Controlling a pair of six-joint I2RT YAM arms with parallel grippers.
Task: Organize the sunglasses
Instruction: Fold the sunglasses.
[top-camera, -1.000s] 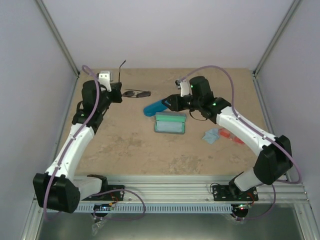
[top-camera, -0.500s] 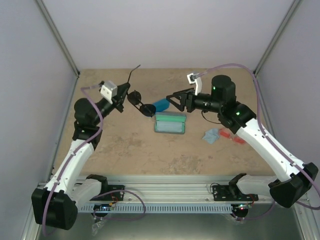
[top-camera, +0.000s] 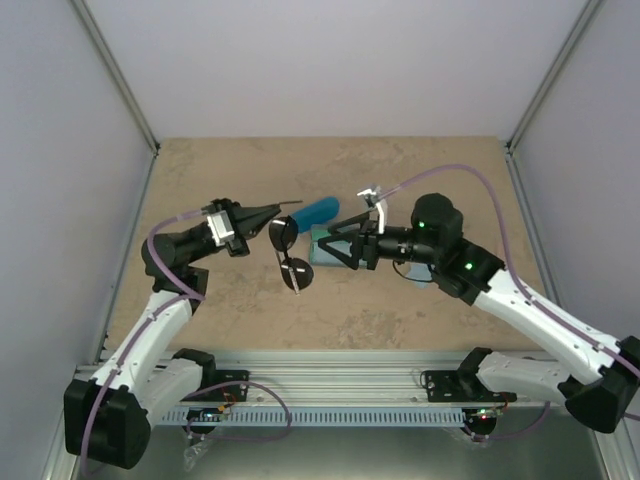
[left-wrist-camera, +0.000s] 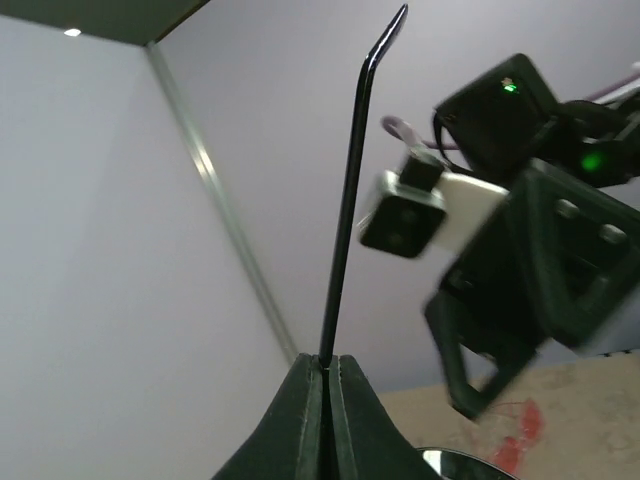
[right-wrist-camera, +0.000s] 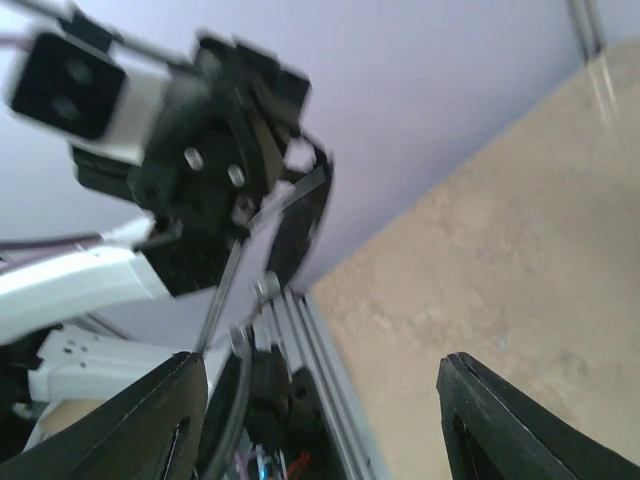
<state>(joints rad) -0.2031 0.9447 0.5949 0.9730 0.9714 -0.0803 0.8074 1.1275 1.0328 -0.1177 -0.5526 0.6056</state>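
Observation:
My left gripper (top-camera: 268, 211) is shut on one thin temple of the dark wire-framed sunglasses (top-camera: 285, 236) and holds them in the air over the middle of the table, lenses hanging below it. In the left wrist view the jaws (left-wrist-camera: 328, 368) pinch the temple (left-wrist-camera: 345, 200), which sticks straight up. My right gripper (top-camera: 331, 246) is open and faces the hanging lenses from the right, close but apart. In the right wrist view its fingers (right-wrist-camera: 165, 425) are spread wide, with the wire frame (right-wrist-camera: 222, 290) just past the left one. The red-orange pair is hidden behind my right arm.
A glossy blue oval case (top-camera: 316, 211) lies just behind the held glasses. A sliver of the grey-blue rectangular case (top-camera: 318, 242) shows behind my right gripper. The metal rail (top-camera: 340, 385) runs along the near edge. Grey walls close in both sides.
My left gripper has raised the dark sunglasses it already held further and carried them nearer and toward the centre. My right gripper swung nearer, turned to face them and opened wider.

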